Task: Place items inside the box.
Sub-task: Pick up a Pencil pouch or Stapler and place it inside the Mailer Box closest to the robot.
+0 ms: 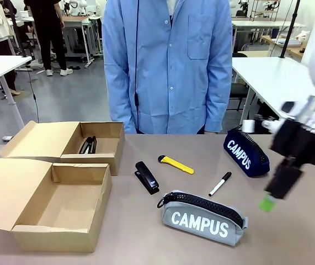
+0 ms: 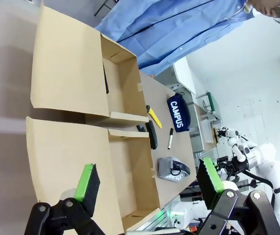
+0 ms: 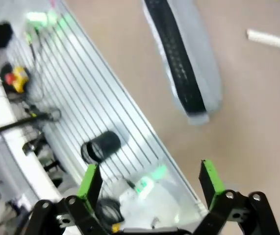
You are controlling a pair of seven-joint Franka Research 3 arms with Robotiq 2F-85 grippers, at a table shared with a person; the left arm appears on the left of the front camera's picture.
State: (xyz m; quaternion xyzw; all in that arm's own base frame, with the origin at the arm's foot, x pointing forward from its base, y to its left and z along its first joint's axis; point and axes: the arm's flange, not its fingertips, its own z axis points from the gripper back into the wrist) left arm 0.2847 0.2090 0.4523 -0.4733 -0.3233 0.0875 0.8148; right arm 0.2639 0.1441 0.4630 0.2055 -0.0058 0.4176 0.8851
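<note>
Two open cardboard boxes stand at the table's left. The far box [image 1: 105,132] holds a black stapler [image 1: 88,145]; the near box [image 1: 63,204] has a bare floor. Across the middle of the table lie a second black stapler [image 1: 147,177], a yellow utility knife [image 1: 176,164], a marker pen [image 1: 220,184], a navy CAMPUS pouch [image 1: 246,152] and a grey CAMPUS pouch [image 1: 203,217]. My right gripper [image 1: 273,194] hangs blurred above the table, right of the grey pouch [image 3: 184,63], open and holding nothing [image 3: 149,181]. My left gripper [image 2: 148,178] is open off to the left of the boxes.
A person in a blue coat [image 1: 168,66] stands at the far edge, hands out of sight. The table's near edge and a ribbed metal base [image 3: 95,112] lie under my right gripper. Bare tabletop lies between the near box and the grey pouch.
</note>
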